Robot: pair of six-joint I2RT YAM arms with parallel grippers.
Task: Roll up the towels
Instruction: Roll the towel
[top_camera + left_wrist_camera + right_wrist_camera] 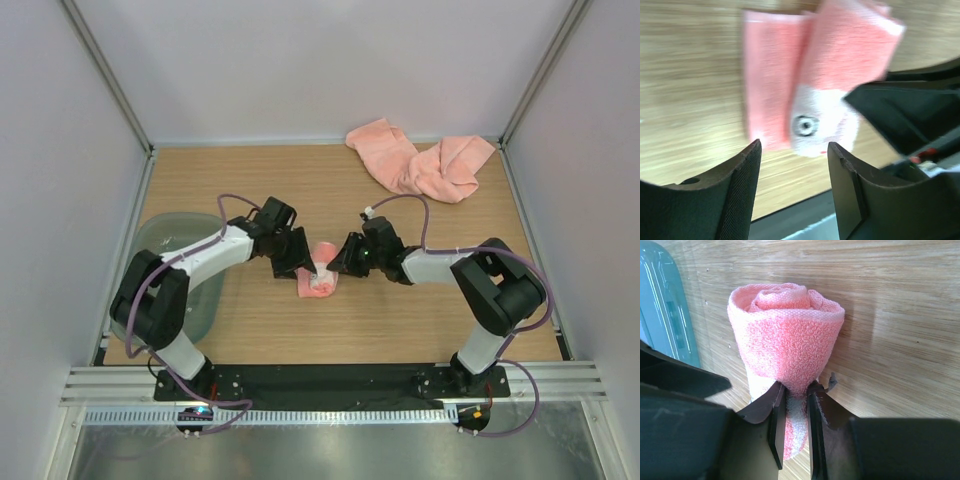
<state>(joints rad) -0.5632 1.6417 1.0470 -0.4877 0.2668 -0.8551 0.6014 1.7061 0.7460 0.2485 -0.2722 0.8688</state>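
The rolled towel (pixel 320 279) lies near the middle of the bench (pixel 400 325), between the two arms. It is a short salmon-pink bundle with a paler, whitish end toward 6 o'clock in the top view.

The right pincer (pixel 796 390) comes at it from 3 o'clock. Its fingers are drawn close, pinching a fold of the cloth at the pale end of the roll. In the right wrist view the spiral of wound layers shows plainly at the far end, and the terry bulges out above the fingertips.

The left pincer (pixel 794 150) sits at about 10 o'clock of the roll in the top view, just beside it. Its fingers are spread, with bare wood showing in the gap between them; the towel lies just beyond the tips, not between them. That view is blurred, but it shows the roll's pale end bearing a small round grey mark. It also shows a flat pink strip of the same cloth lying on the wood at 9 o'clock of the roll — whether that strip is a loose tail I cannot tell.

The loose towels (pixel 420 160) lie crumpled at the back of the bench, about 1 o'clock from its centre — a heap against the rear wall, well apart from both arms.

The tray (pixel 160 240), translucent grey-green, rests at 9 o'clock near the bench's left edge, partly under the left arm.
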